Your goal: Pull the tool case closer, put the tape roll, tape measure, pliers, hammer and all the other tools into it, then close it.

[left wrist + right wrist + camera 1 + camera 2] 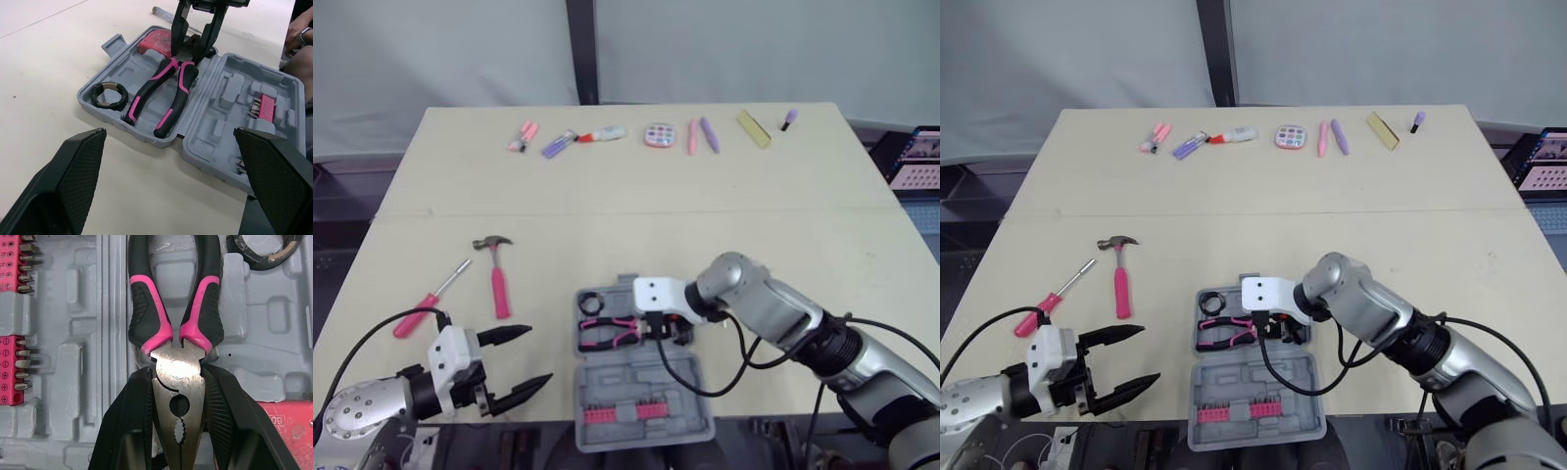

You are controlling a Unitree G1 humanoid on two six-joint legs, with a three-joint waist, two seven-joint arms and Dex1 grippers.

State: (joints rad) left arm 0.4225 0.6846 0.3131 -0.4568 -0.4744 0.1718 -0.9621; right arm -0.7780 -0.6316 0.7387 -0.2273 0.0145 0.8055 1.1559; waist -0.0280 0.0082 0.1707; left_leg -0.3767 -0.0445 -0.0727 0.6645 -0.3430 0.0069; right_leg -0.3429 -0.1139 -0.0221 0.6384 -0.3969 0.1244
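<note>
The grey tool case [646, 384] lies open at the table's front middle. In its far half rest the pink-and-black pliers [607, 333], the black tape roll [588, 302] and a red tape measure [288, 423]. My right gripper [664, 331] reaches into the case, its fingers [132, 421] pressed against both sides of the pliers' metal head [177, 382]. The pink-handled hammer [497, 279] and a pink screwdriver [431, 299] lie on the table to the left. My left gripper [538, 355] hovers open and empty at the front left, pointing toward the case.
A pink bit strip [626, 412] sits in the case's near half. Several small pens, markers and a round palette [659, 135] line the table's far edge. A screen [920, 162] stands off the right side. A person's hand [298, 29] is by the table's front edge.
</note>
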